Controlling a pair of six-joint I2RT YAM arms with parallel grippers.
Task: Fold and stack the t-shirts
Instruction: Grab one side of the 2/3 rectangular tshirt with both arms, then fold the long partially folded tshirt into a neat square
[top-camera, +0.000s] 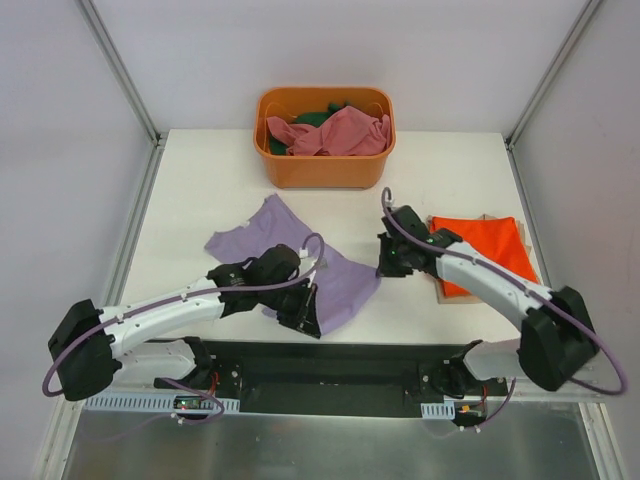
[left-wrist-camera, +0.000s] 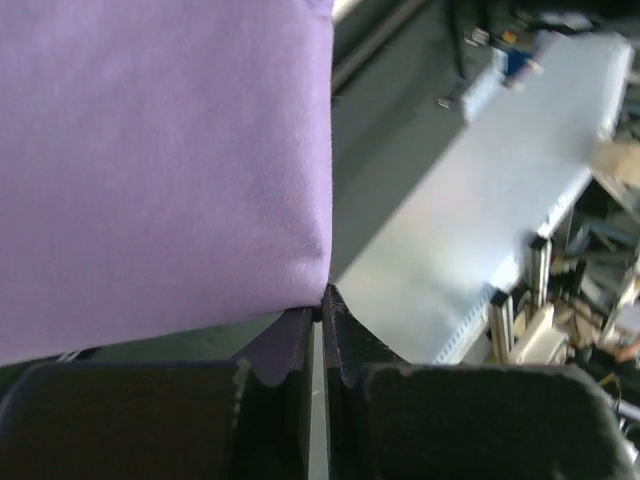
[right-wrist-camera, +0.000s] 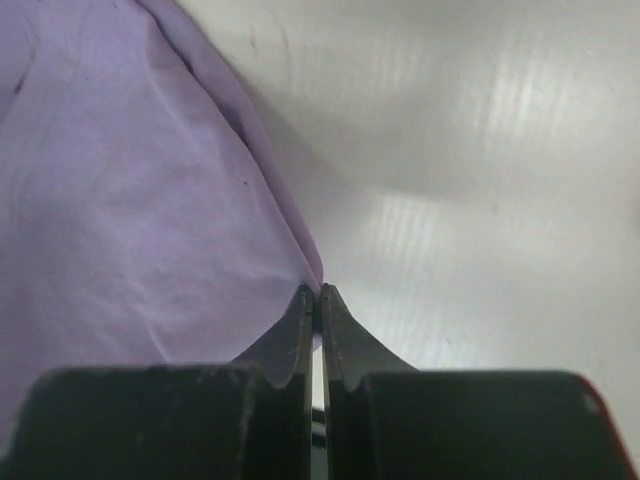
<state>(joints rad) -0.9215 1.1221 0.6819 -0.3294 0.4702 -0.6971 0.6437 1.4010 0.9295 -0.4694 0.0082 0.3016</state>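
Lavender t-shirt (top-camera: 290, 250) lay rumpled and partly spread on the near middle of the white worktop (top-camera: 200, 190), its lower corner reaching the near edge. The left end effector (top-camera: 305, 310) sat at that near corner with its jaws pressed together on the cloth; in the left wrist view the purple corner (left-wrist-camera: 160, 160) ran straight into the closed tips (left-wrist-camera: 321, 295), with a sliver of purple showing beside one finger. The right end effector (top-camera: 385, 262) was at the shirt's right edge, a little farther back, with its jaws likewise closed; in the right wrist view a fold of the purple cloth (right-wrist-camera: 130, 220) ended pinched at the tips (right-wrist-camera: 319, 292), with bare worktop to the right of it. Well to the right lay the orange-red t-shirt (top-camera: 490, 245), folded flat into a neat rectangle. At the far edge stood an orange tub (top-camera: 325, 170) holding a bunched dusty pink t-shirt (top-camera: 335, 133), with a dark green t-shirt (top-camera: 310, 118) showing behind it.
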